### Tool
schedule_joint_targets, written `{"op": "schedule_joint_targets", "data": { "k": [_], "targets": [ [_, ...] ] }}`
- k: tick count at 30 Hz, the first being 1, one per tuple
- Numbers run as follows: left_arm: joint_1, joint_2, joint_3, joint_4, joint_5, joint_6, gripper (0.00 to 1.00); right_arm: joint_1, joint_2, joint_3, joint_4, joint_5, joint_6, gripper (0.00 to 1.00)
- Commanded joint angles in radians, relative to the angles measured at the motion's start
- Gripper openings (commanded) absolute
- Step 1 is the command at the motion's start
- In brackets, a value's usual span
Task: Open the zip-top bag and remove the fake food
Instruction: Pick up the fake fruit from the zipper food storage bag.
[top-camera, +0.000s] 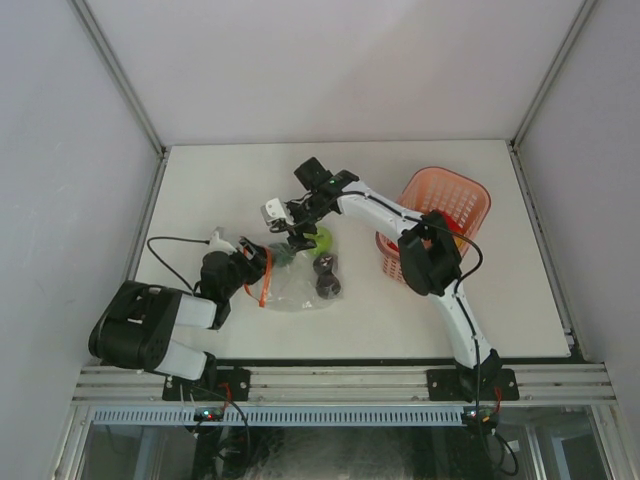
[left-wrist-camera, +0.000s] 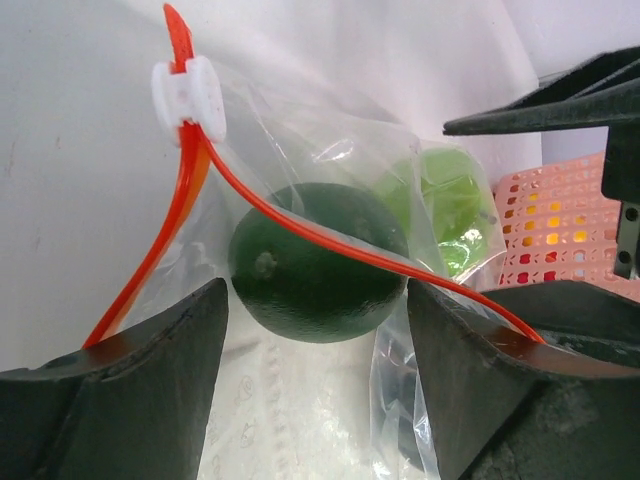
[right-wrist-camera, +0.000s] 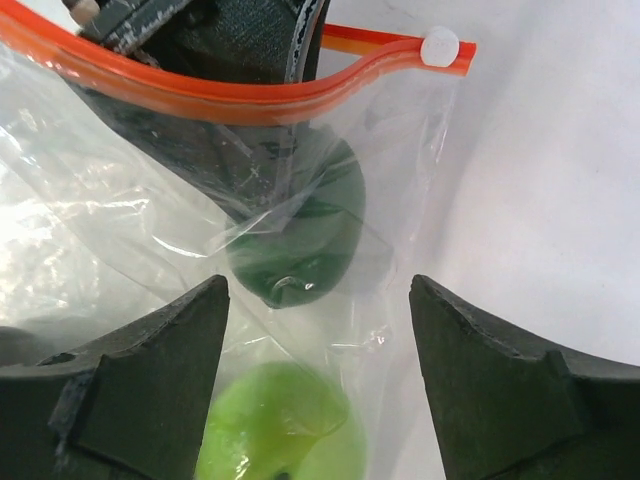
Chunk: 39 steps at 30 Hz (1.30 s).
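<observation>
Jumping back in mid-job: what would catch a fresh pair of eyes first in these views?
The orange-red zip strip gapes open across the left wrist view, with a dark green fruit just inside the zip-top bag. From above, the bag lies mid-table, and a pink basket stands to its right, nearer the back.

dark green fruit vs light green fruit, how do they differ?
Colour: the dark green fruit is deep green, the light green fruit pale lime. Position: the dark one lies right by the orange zip strip, the light one farther from it. Both are round, glossy and behind clear plastic.
</observation>
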Motion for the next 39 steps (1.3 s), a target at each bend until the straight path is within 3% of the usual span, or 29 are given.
{"op": "schedule_joint_targets", "data": {
  "k": [1, 7, 18, 27, 33, 39],
  "targets": [
    [0.015, 0.021, 0.042, 0.071, 0.048, 0.014, 0.76, 0.008, 0.044, 0.063, -0.044, -0.005, -0.159, 0.74],
    [0.017, 0.035, 0.051, 0.072, 0.052, 0.019, 0.76, 0.021, 0.088, 0.089, -0.09, 0.02, -0.222, 0.67],
    [0.023, 0.057, 0.04, 0.116, 0.051, 0.014, 0.82, 0.048, 0.082, 0.049, -0.145, -0.027, -0.308, 0.4],
    [0.034, 0.08, 0.025, 0.173, 0.067, -0.013, 0.83, 0.069, 0.073, 0.043, -0.162, -0.05, -0.336, 0.3],
    [0.038, 0.095, 0.027, 0.173, 0.087, -0.029, 0.76, 0.065, 0.074, 0.045, -0.091, -0.055, -0.228, 0.18],
    [0.037, 0.054, 0.002, 0.151, 0.105, -0.028, 0.74, 0.041, 0.063, 0.035, -0.039, -0.059, -0.114, 0.17]
  ]
}}
